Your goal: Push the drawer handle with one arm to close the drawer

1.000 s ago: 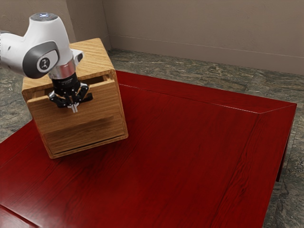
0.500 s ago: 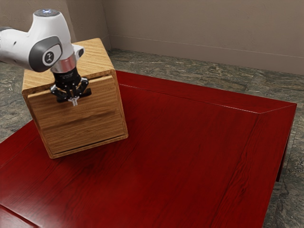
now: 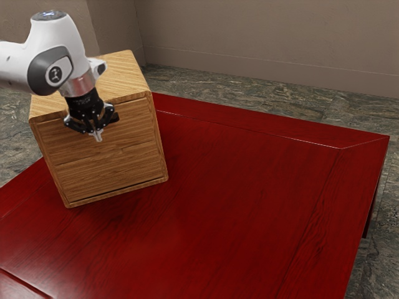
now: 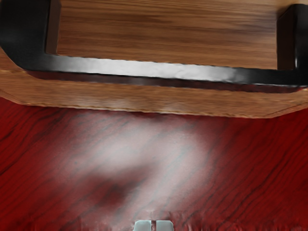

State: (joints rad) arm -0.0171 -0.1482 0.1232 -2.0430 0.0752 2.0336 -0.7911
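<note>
My gripper [image 3: 96, 134] is in front of the upper drawer front [image 3: 128, 128] of the wooden cabinet, its fingers together with nothing between them. The drawer front sits flush in the cabinet frame. One dark end of the handle [image 3: 114, 117] shows beside the gripper; the rest is hidden behind it. In the wrist view the black handle [image 4: 159, 72] spans the wooden front, and the closed tips of my gripper [image 4: 154, 225] stand apart from it, over the red table.
The cabinet [image 3: 121, 68] stands on the red table [image 3: 230, 205], with a lower wooden panel [image 3: 112, 171] below the upper drawer. The arm reaches over the cabinet top. Behind the table are a stone-patterned floor [image 3: 249, 90] and a brown wall [image 3: 268, 37].
The upper drawer has gone from standing out, with a gap at its top, to flush. Over the last half second my hand has drawn back slightly toward the exterior view's left.
</note>
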